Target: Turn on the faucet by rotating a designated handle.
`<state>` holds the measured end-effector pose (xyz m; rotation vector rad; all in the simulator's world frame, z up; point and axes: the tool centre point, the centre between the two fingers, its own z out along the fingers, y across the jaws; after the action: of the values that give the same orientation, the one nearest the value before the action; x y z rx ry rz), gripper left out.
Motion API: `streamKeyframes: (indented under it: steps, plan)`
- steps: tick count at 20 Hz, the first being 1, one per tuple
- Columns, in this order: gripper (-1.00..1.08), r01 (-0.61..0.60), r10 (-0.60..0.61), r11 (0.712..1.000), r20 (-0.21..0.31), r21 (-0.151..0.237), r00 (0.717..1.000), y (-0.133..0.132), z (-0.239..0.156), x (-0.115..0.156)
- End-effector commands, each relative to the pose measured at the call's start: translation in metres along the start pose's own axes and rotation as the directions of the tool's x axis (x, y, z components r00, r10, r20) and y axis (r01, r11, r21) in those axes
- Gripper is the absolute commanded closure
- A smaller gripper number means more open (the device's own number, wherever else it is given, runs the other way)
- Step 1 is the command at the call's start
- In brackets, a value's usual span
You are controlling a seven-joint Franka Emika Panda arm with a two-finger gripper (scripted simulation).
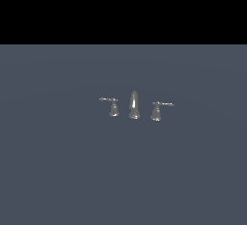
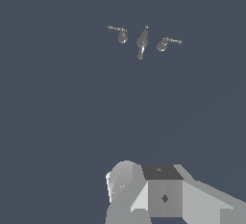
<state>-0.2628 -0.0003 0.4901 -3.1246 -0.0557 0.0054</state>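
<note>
On a bare grey-blue floor [image 1: 58,171], the faucet [image 1: 134,105] was pictured as a small chrome three-piece set, its tall tapered spout flanked by two lever handles on bell-shaped bases. The handle [image 1: 112,105], judged the slimmer-based of the pair, was seen at the exterior view's left, its thin rod pointing away from the spout, an arrangement that left the rod's tip open to a sideways push; its twin handle [image 1: 157,110] mirrored it on the other side. No arm was caught in the exterior view. From the wrist view, the set was shown well apart from the gripper [image 2: 158,194], of which only the pale body was visible; whether the fingers were apart or together could not be told, and the approach was judged not yet begun
</note>
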Motion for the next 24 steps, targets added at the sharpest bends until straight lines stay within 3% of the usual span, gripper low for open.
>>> streamKeyframes:
  steps: [1, 15, 24]
  plan:
    - [1.08, 0.000, 0.000, 1.000, 0.000, 0.000, 1.000, 0.000, 0.000, 0.000]
    - [1.08, -0.105, 0.105, 0.994, -0.001, 0.000, 0.994, -0.021, 0.025, 0.012]
    - [1.08, -0.277, 0.277, 0.961, -0.002, 0.001, 0.961, -0.052, 0.066, 0.038]
